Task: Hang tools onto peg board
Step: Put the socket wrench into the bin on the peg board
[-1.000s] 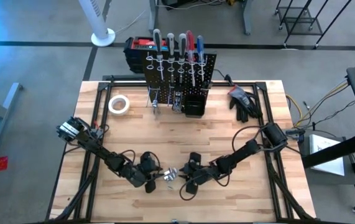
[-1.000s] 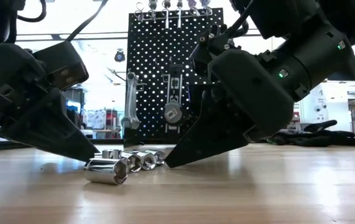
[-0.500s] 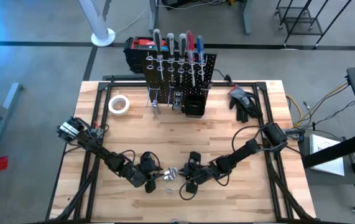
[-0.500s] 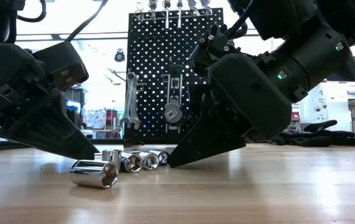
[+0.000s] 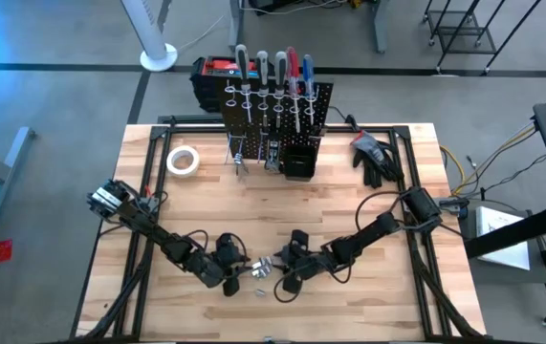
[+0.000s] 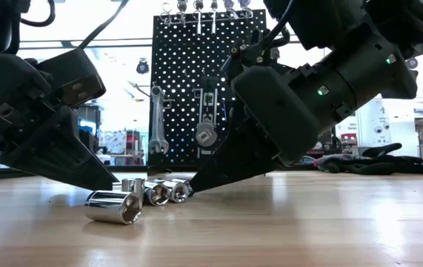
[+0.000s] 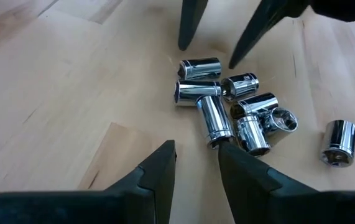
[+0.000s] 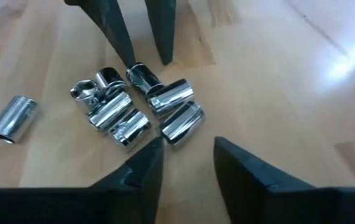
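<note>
Several sockets [image 7: 233, 112] sit heaped on desk [image 5: 273, 210]; right end effector [image 5: 280, 287], spread, has edged closer; left end effector [image 5: 241, 284] spread, nothing pinched yet.

From my station the low view is strongly backlit: the black perforated peg board [image 6: 208, 85] stands against blown-out white. Glare streaks the pale wooden table [image 8: 345, 62] in the right wrist view. The shiny chrome sockets [image 7: 227, 112] show bright highlights and short, soft shadows.
</note>
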{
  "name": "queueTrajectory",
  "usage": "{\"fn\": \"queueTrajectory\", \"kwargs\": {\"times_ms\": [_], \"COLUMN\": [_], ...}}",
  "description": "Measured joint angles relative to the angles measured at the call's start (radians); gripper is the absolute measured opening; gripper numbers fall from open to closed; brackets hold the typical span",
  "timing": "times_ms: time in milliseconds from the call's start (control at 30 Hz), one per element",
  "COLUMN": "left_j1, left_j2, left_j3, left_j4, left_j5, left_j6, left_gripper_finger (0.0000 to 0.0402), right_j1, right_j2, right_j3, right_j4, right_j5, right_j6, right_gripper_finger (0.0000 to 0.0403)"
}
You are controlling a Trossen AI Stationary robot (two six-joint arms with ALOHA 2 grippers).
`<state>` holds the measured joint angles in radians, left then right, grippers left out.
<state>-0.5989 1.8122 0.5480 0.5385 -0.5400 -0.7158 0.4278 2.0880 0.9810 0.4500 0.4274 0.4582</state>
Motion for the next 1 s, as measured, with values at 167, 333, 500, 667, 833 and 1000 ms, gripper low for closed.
{"fn": "queueTrajectory", "kwargs": {"times_ms": [167, 333, 500, 667, 833, 1000], "left_j1": [0.005, 0.007, 0.012, 0.012, 0.013, 0.015], "left_j2": [0.0, 0.001, 0.001, 0.001, 0.001, 0.001], "left_j3": [0.004, 0.029, 0.046, 0.046, 0.046, 0.046], "left_j4": [-0.003, -0.005, -0.005, -0.011, -0.012, -0.012], "left_j5": [0.001, 0.001, 0.001, 0.001, 0.002, 0.002], "left_j6": [0.01, 0.081, 0.109, 0.109, 0.112, 0.113], "left_gripper_finger": [0.0114, 0.0114, 0.0114, 0.0114, 0.0114, 0.0114], "right_j1": [-0.001, -0.015, -0.04, -0.042, -0.042, -0.043], "right_j2": [0.0, 0.0, 0.0, 0.0, -0.001, -0.002], "right_j3": [0.001, 0.024, 0.027, 0.03, 0.031, 0.03], "right_j4": [0.028, 0.022, -0.008, -0.103, -0.127, -0.142], "right_j5": [0.001, 0.02, -0.005, -0.011, -0.007, 0.001], "right_j6": [0.038, 0.023, 0.017, 0.036, 0.037, 0.026], "right_gripper_finger": [0.0211, 0.0232, 0.0227, 0.0212, 0.0192, 0.0136]}}
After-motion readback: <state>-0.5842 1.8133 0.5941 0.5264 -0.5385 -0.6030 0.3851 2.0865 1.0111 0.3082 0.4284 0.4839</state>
